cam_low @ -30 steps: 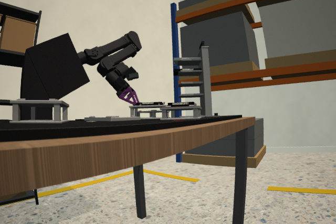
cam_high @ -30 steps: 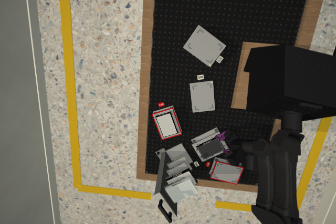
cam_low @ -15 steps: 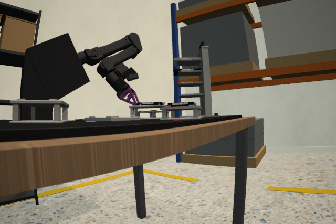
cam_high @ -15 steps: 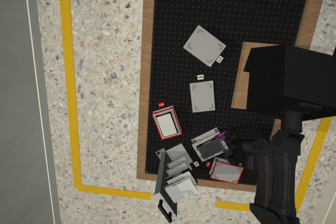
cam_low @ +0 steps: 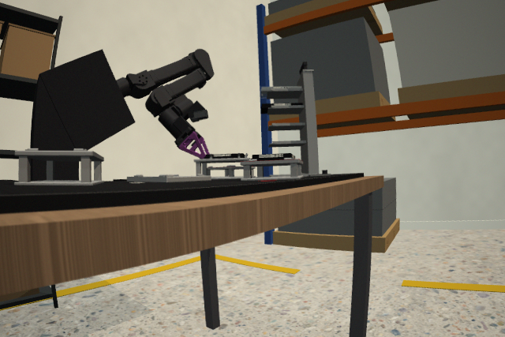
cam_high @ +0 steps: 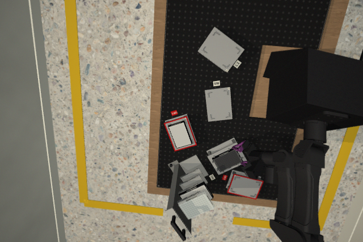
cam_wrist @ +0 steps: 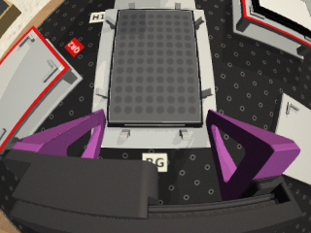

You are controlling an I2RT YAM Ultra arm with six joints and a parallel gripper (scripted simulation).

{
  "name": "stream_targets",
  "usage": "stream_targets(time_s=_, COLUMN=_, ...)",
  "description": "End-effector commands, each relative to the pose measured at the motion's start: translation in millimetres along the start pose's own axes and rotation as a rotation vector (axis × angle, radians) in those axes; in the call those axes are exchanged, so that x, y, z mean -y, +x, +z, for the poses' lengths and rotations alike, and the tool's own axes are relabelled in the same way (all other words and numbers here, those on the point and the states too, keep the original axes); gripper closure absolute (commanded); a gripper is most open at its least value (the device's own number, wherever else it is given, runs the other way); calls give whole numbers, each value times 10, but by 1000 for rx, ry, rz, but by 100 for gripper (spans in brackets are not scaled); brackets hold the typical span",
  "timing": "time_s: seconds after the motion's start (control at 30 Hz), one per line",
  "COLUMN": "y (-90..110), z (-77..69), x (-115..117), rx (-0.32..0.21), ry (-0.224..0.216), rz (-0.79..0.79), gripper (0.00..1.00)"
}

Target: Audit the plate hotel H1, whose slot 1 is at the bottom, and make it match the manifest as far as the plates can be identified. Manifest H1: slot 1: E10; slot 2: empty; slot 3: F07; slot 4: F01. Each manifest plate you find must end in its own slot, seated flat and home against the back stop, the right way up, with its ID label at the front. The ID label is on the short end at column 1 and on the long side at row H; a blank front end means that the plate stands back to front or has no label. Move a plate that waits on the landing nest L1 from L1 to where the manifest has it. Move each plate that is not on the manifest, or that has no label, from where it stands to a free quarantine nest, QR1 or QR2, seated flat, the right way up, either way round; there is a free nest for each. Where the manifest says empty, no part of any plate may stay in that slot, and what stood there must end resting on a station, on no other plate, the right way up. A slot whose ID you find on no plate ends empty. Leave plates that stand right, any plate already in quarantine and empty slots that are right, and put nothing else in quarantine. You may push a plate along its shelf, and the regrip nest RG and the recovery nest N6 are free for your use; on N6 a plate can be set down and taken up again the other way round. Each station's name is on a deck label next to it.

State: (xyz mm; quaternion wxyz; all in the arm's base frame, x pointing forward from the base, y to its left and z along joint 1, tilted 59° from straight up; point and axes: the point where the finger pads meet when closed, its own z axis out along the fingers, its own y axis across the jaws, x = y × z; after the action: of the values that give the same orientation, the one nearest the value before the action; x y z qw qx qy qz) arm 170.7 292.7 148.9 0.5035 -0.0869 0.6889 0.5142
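A dark multiwell plate (cam_high: pixel 226 159) (cam_wrist: pixel 155 65) (cam_low: pixel 225 155) lies flat on the regrip nest RG (cam_high: pixel 218 148) (cam_wrist: pixel 103 87). My gripper (cam_high: pixel 241 155) (cam_low: pixel 197 147) (cam_wrist: pixel 155 115) is open, with its purple fingers low on either side of the plate's near short end and not gripping it. The plate hotel H1 (cam_high: pixel 176 186) (cam_low: pixel 308 121) stands just beyond, with a clear gridded plate (cam_high: pixel 195 204) on its top shelf and a dark-rimmed plate under it. The lower shelves are hard to make out. A white plate (cam_high: pixel 179 133) (cam_wrist: pixel 282 0) sits in one red-framed quarantine nest.
The other red-framed quarantine nest (cam_high: pixel 244 186) (cam_wrist: pixel 33 84) beside RG holds nothing. Nest N6 (cam_high: pixel 218 104) and landing nest L1 (cam_high: pixel 221 49) are bare grey pads farther back. The arm's black base box (cam_high: pixel 313 86) stands at the right. The table edge lies close to the hotel.
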Motion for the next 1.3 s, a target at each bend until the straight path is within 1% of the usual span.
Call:
stream_targets(time_s=0.0, y=45, z=19, x=45, rx=-11, ry=16, rz=-9, gripper=0)
stream_targets(time_s=0.4, y=45, z=19, x=45, rx=-11, ry=16, rz=-9, gripper=0)
stream_targets(time_s=0.43, y=45, z=19, x=45, rx=-11, ry=16, rz=-9, gripper=14)
stream_targets(time_s=1.27, y=33, z=12, x=39, rx=-8, ry=14, rz=-8, gripper=14)
